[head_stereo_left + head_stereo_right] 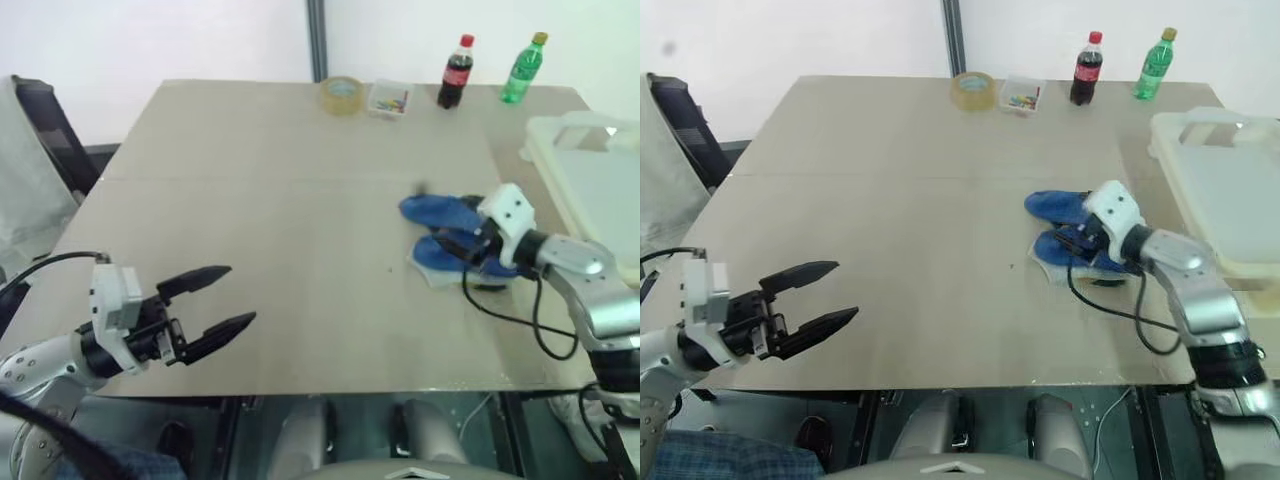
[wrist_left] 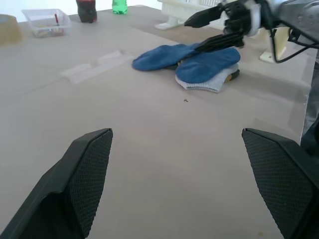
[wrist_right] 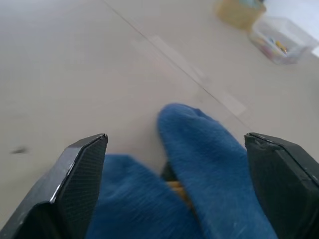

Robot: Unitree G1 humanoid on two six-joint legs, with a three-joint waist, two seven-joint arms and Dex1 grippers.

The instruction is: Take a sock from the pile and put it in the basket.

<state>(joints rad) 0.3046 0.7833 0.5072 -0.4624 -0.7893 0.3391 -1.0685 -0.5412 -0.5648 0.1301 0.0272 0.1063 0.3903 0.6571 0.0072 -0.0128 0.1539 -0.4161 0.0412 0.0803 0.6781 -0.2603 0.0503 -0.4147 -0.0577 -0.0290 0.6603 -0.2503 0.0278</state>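
Royal-blue knit sock [image 1: 432, 211] lies atop the small loose pile of socks [image 2: 207, 79] on the beige table [image 1: 280, 200]; right gripper [image 2: 212, 31] hovers over it, fingers spread, holding nothing; cream-white plastic basket [image 1: 1220, 185] stands just beyond; left gripper [image 1: 222, 298] spread wide, empty, well apart.

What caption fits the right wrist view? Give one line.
Open right gripper poised over two blue socks on the table.
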